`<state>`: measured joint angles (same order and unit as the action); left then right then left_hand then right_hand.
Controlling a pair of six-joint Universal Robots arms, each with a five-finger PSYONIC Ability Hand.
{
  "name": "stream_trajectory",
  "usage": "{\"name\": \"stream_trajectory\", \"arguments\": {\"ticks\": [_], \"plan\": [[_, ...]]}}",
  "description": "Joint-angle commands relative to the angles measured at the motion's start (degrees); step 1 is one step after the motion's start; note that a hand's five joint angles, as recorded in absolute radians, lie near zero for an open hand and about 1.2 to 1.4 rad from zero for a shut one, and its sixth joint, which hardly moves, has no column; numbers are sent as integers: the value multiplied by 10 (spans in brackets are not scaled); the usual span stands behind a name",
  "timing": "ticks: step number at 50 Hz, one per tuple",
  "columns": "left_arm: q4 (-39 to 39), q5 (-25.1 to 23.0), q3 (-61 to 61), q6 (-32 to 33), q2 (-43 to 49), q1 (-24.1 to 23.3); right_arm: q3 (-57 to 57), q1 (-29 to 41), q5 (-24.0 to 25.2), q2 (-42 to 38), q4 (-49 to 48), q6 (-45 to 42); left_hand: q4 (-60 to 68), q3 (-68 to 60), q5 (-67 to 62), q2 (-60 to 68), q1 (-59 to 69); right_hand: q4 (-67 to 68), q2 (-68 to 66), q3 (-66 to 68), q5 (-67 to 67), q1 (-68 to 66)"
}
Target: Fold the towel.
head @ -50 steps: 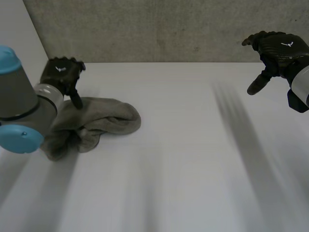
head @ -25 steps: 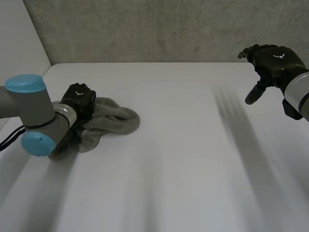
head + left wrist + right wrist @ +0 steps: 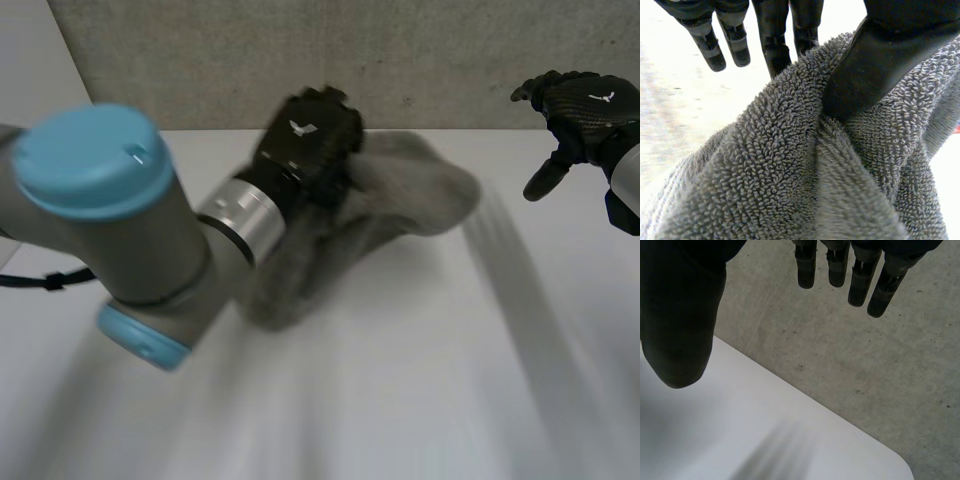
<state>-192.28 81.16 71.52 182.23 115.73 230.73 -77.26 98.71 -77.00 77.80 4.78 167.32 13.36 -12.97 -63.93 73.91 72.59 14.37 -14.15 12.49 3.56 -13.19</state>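
Left wrist view shows left hand (image 3: pixel 875 60) pinching towel (image 3: pixel 790 175); right hand (image 3: pixel 583 106) relaxed, empty.

Table (image 3: pixel 430 390): white, smooth and matte, with a flat top that runs across the whole near part of the head view. Its far edge meets the wall in a straight line.
Table corner: in the right wrist view the far corner is rounded and lies just against the wall.
Wall (image 3: pixel 200 50): grey and rough like bare concrete, with small dark specks and pits. It stands upright behind the table.
Side panel (image 3: pixel 30 60): pale and plain, beside the grey wall at the table's far left corner.
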Motion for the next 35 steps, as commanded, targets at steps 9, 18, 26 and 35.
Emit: {"name": "stream_trajectory", "arguments": {"ticks": [9, 18, 26, 35], "plan": [[16, 0, 31, 22, 73, -35, -5, 1, 4, 24, 3, 0, -34, 30, 413, -413, -400, -44, 42, -25, -36, 32], [29, -2, 76, 42, -20, 39, -12, 7, 33, 24, 20, 5, -34, 30, 561, -561, -548, -44, 42, -25, -36, 32], [35, -1, 107, 39, -48, 89, -25, 8, 73, 23, 97, 19, -34, 30, 553, -553, -540, -44, 42, -25, -36, 32], [53, 0, 131, 42, -39, 128, -79, 8, 132, -11, 111, 34, -34, 30, 555, -555, -541, -44, 42, -25, -36, 32]]}}
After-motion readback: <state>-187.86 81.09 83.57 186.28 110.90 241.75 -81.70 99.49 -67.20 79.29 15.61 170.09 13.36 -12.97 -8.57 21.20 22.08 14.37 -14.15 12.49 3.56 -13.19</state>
